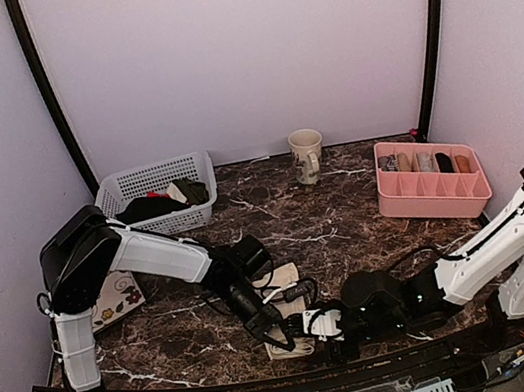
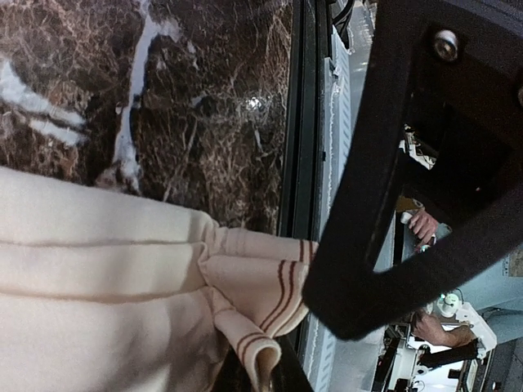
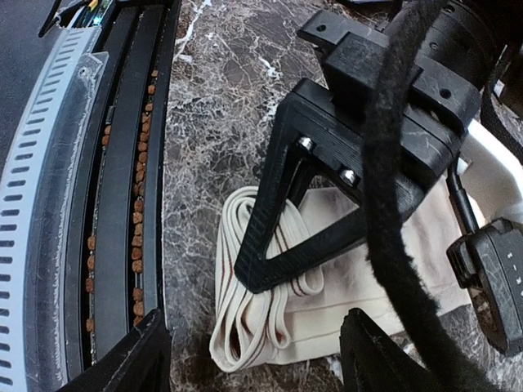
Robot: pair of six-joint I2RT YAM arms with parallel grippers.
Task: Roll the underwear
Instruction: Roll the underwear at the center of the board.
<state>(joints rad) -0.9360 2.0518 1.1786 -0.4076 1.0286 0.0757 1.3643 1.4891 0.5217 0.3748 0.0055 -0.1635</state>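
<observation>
The underwear (image 1: 284, 278) is cream cloth with thin red-brown stripes on its waistband, lying at the front middle of the marble table. Its near end is folded over into a loose roll (image 3: 245, 327). My left gripper (image 1: 279, 337) is shut on the striped waistband fold (image 2: 270, 286), and its black finger (image 3: 274, 237) presses on the roll. My right gripper (image 3: 253, 363) is open, its fingers (image 3: 131, 359) spread to either side of the roll's near end, just right of the left gripper in the top view (image 1: 325, 332).
A white basket (image 1: 128, 184) with dark garments stands at the back left, a mug (image 1: 308, 154) at the back middle, and a pink divided tray (image 1: 433, 188) at the right. A floral tile (image 1: 118, 299) lies at the left. The black front rail (image 3: 139, 204) runs close beside the roll.
</observation>
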